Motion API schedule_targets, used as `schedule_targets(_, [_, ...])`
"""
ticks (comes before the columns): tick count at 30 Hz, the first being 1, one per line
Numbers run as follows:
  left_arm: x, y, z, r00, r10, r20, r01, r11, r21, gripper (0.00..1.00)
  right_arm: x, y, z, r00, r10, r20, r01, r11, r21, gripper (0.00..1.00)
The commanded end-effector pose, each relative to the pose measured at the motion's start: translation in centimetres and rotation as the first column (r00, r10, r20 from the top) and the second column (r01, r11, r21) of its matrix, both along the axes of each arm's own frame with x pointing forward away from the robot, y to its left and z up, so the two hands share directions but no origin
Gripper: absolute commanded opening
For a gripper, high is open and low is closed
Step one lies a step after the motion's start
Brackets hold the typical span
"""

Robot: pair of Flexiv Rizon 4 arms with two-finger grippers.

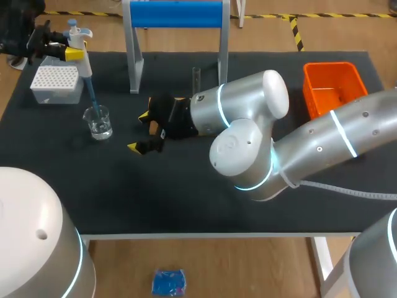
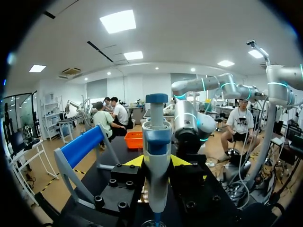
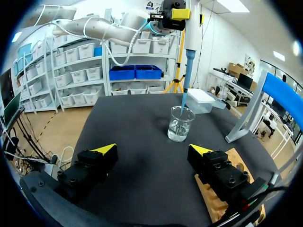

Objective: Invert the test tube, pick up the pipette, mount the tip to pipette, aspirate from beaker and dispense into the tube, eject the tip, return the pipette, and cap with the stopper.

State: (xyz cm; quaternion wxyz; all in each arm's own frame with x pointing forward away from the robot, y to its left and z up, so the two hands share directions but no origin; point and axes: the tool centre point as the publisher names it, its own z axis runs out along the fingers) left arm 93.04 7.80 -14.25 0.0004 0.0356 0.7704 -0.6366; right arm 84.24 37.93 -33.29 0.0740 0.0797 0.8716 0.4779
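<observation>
You've got the black table (image 1: 186, 205) in front of you. At its far edge stands a pale frame (image 1: 132, 56), upright on two legs, with a blue bar (image 1: 177, 13) across the top. Look to the far right corner: an orange bin (image 1: 329, 66), open-topped, well apart from the frame. A wooden board (image 3: 235, 159) lies flat on the black surface, near the frame's foot.

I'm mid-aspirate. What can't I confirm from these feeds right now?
- Stopper: found in no view. In the head view the right arm covers the table around the base of the test tube.
- Liquid in the tip of the pipette: too small to tell in the head and right wrist views.
- Beaker: in the left wrist view the pipette's body hides most of it and the edge cuts it off.
</observation>
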Motion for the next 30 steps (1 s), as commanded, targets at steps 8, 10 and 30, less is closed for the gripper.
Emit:
schedule_targets(8, [0.7,0.7,-0.6,1.0,0.002,-0.017,-0.002,1.0,-0.022,0.0,0.0,-0.1,0.0,1.0,0.0,-0.001,0.0,1.0,0.002,1.0])
schedule_targets(10, [0.8,0.7,-0.7,1.0,0.003,-0.02,-0.003,1.0,-0.022,0.0,0.0,-0.1,0.0,1.0,0.0,-0.001,0.0,1.0,0.002,1.0])
schedule_targets(30, [1.3,0.7,-2.2,0.999,0.006,-0.049,-0.007,1.0,-0.021,0.0,0.0,-0.1,0.0,1.0,0.0,-0.001,0.0,1.0,0.002,1.0])
